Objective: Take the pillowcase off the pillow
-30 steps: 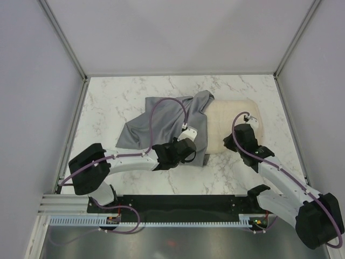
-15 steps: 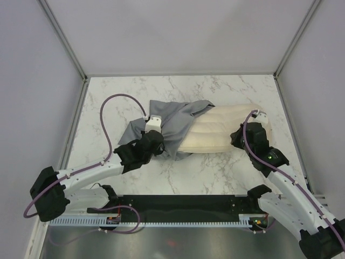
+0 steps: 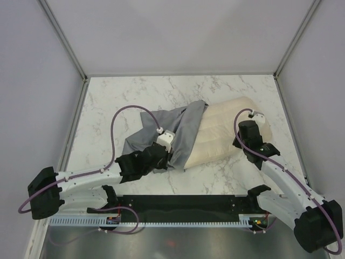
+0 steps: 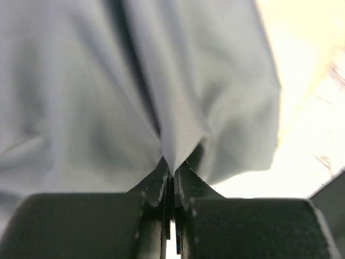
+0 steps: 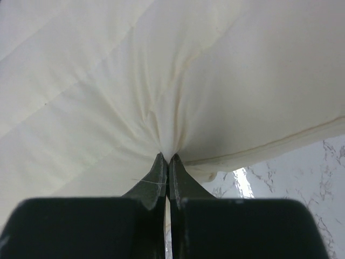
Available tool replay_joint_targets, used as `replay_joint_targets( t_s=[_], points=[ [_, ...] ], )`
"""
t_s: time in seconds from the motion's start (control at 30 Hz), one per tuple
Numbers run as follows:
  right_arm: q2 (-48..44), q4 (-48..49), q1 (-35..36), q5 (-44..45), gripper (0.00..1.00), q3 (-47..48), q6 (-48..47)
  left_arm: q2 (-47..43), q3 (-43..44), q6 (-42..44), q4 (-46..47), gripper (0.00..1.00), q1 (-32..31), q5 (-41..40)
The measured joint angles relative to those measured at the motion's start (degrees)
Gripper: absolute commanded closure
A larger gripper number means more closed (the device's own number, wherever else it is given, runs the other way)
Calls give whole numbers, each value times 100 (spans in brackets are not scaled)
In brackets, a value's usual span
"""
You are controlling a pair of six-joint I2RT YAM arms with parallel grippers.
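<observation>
Now the pillow [image 3: 226, 132] looks plumper than half a second ago, and the grey pillowcase [image 3: 172, 135] covers only its left end. The left gripper [image 4: 171, 168], pinched tight on a fold of the case, has shifted toward the pillow's near-left corner. The right gripper [image 5: 166, 159] clamps the pillow's right side. From above, both pinches hide under the wrists, and how far the pillow reaches inside the case cannot be made out.

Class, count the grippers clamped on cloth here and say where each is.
2. The left gripper is shut on the grey pillowcase at its near edge; the right gripper is shut on the cream pillow at its right end. Neither is hidden.
</observation>
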Motion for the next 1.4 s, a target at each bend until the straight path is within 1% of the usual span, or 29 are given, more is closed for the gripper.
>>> replay_joint_targets(
  t_s=[0.07, 0.27, 0.37, 0.5, 0.53, 0.6, 0.7, 0.73, 0.77, 0.83, 0.93, 1.13, 1.17, 1.2, 1.23, 1.27, 1.3, 1.37, 1.4],
  points=[
    [144, 170, -155, -57, 100, -83, -55, 284, -4, 42, 269, 98, -267, 197],
    [780, 765, -595, -354, 100, -181, -273, 1515, 70, 131, 1161, 98, -1034, 632],
    [1193, 1121, -702, -452, 100, -153, -411, 2107, 297, 133, 1453, 98, -1322, 785],
    [1797, 1397, -765, -566, 99, 201, -579, 2844, 831, 136, 1709, 98, -1718, 940],
    [1891, 1438, -772, -603, 91, 286, -610, 3018, 1005, 136, 1757, 98, -1827, 988],
    [2044, 1510, -774, -717, 81, 455, -662, 3281, 1290, 136, 1847, 98, -1985, 1082],
    [2079, 1491, -778, -833, 42, 610, -717, 3595, 1641, 133, 2000, 98, -2155, 1224],
    [2061, 1453, -778, -894, 26, 660, -743, 3687, 1731, 133, 2052, 98, -2192, 1257],
    [2031, 1423, -776, -953, 21, 686, -743, 3757, 1803, 133, 2105, 98, -2218, 1274],
    [1871, 1283, -761, -1047, 13, 719, -798, 3812, 1873, 133, 2159, 98, -2238, 1268],
    [1451, 957, -756, -1115, 7, 730, -809, 3814, 1880, 133, 2190, 98, -2238, 1165],
    [660, 382, -756, -1458, 2, 726, -752, 3807, 2009, 162, 2011, 98, -2238, 863],
    [595, 328, -756, -1537, 2, 702, -732, 3807, 2052, 168, 1963, 95, -2238, 820],
    [533, 289, -756, -1613, 2, 654, -706, 3805, 2105, 173, 1910, 85, -2238, 769],
    [487, 289, -756, -1687, 2, 586, -684, 3803, 2155, 190, 1882, 76, -2238, 734],
    [442, 278, -756, -1759, 2, 490, -656, 3799, 2186, 212, 1862, 63, -2238, 702],
    [415, 275, -756, -1853, 2, 365, -625, 3781, 2216, 243, 1829, 36, -2236, 658],
    [426, 264, -756, -1967, 2, 142, -577, 3718, 2258, 262, 1757, 15, -2238, 605],
    [439, 258, -756, -2033, 2, 61, -564, 3668, 2264, 273, 1718, 9, -2238, 584]
  ],
)
